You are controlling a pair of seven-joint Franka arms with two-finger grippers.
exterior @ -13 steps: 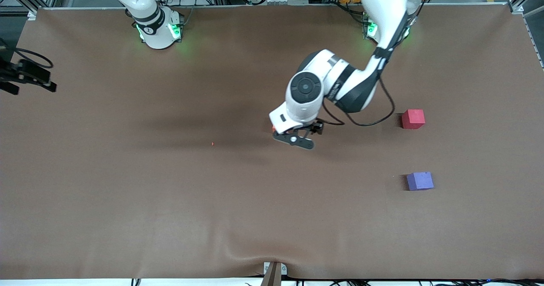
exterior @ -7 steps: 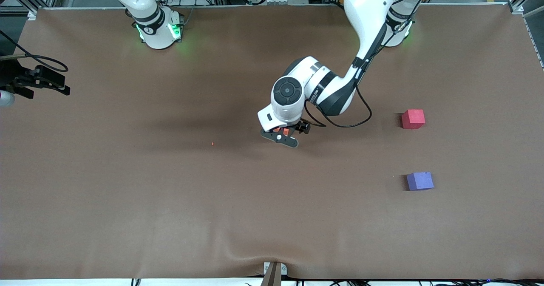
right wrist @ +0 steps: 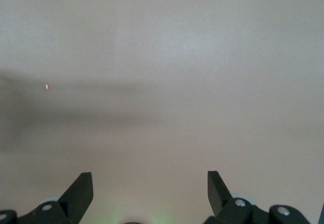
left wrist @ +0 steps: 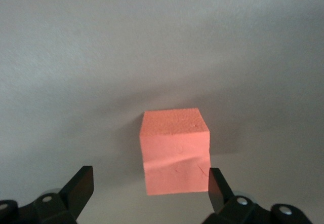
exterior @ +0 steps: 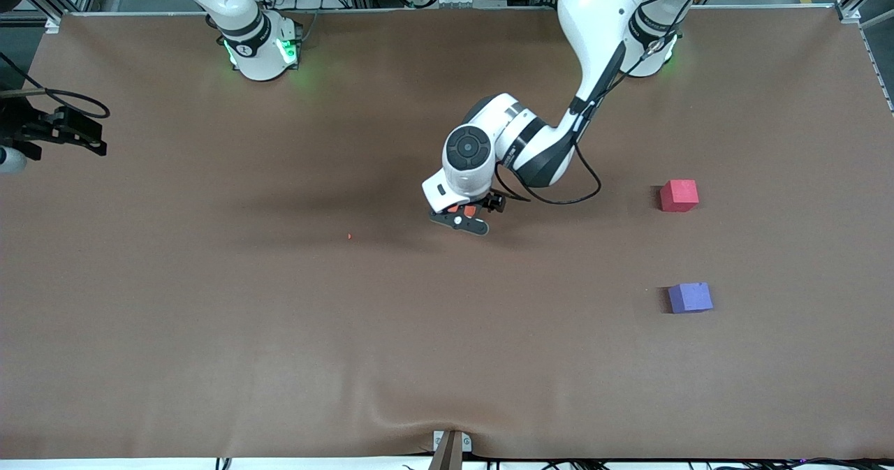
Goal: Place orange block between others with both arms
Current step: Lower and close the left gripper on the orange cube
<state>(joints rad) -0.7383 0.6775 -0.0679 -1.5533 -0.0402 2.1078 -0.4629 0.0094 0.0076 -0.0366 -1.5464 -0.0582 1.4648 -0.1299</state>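
Two grippers stand wide open and empty: the right gripper [right wrist: 147, 193] waits over bare table at its own end, while the left gripper [left wrist: 149, 191] hovers over the orange block [left wrist: 175, 155] mid-table. It looks light, soft foam, best pinched across flat sides.

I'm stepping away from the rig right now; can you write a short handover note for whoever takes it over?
Left gripper: open, over the orange block, not yet gripping it.
Right gripper: open, holding nothing, waiting at the right arm's end of the table.
Orange block sits mid-table. Pinkish-red cube and purple-blue cube lie toward the left arm's end, the purple-blue one nearer the front camera.
Done: left gripper is over the block.
Left: grasp it and set it between the two cubes.
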